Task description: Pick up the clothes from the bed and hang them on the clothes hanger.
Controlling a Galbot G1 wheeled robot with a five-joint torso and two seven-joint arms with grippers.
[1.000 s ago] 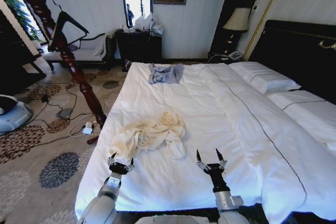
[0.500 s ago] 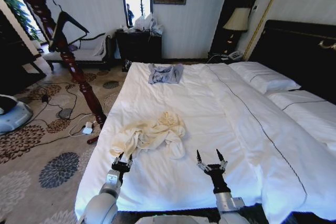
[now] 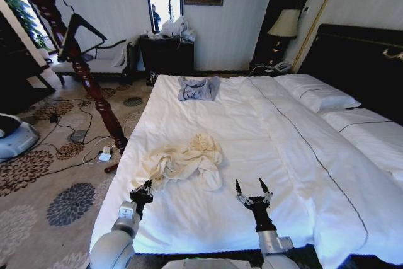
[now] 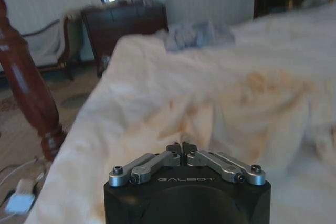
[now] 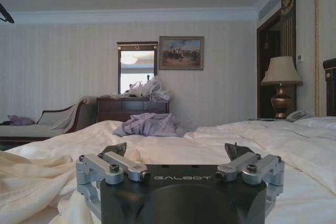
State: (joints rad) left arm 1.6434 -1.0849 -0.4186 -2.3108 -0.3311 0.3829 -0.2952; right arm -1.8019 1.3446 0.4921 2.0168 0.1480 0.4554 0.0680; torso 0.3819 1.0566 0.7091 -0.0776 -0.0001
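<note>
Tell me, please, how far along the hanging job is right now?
Nothing is hung yet: the clothes lie crumpled on the bed. In hand: the left claw, shut, sits at the garment's near edge, gripping the fabric; the right claw hovers open. Left: lifting and hanging on the hanger.

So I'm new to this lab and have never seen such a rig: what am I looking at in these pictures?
It is a wheeled robot with two arms, facing a bed with white sheets. One picture comes from a camera on its head, the other two from a camera on each wrist. A crumpled cream garment, the clothes, lies on the sheet, with a smaller blue-grey garment farther up the bed. The left gripper is shut right at the cream fabric's near edge; it has pinched the fabric. The right gripper hangs open above bare sheet, holding nothing. A black clothes hanger hangs on the reddish wooden pole at the left.
</note>
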